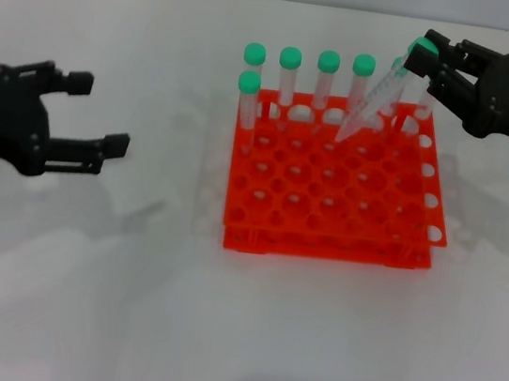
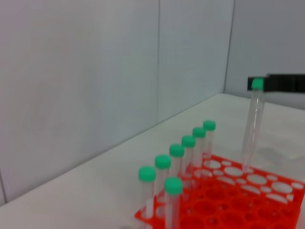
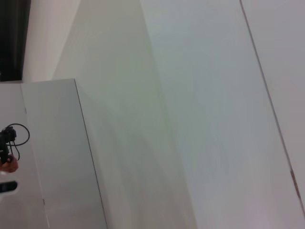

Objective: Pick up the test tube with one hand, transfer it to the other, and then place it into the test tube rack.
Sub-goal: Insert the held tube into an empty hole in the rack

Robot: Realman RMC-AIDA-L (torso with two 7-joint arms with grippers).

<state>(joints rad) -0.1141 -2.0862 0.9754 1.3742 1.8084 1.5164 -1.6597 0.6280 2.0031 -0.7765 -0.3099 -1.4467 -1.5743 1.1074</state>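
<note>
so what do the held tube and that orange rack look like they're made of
The test tube, held tilted by the right tool over the rack: clear, likely plastic, since the rack shows through its wall; glass cannot be ruled out. Its green cap looks like opaque matte plastic. The test tube rack: bright orange moulded plastic, slightly glossy, with thin plates and evenly punched round holes.

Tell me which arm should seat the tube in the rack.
Right. The right gripper already holds the test tube by its cap, tilted, tip at the orange rack. The left gripper sits open and empty, away from the rack.
</note>
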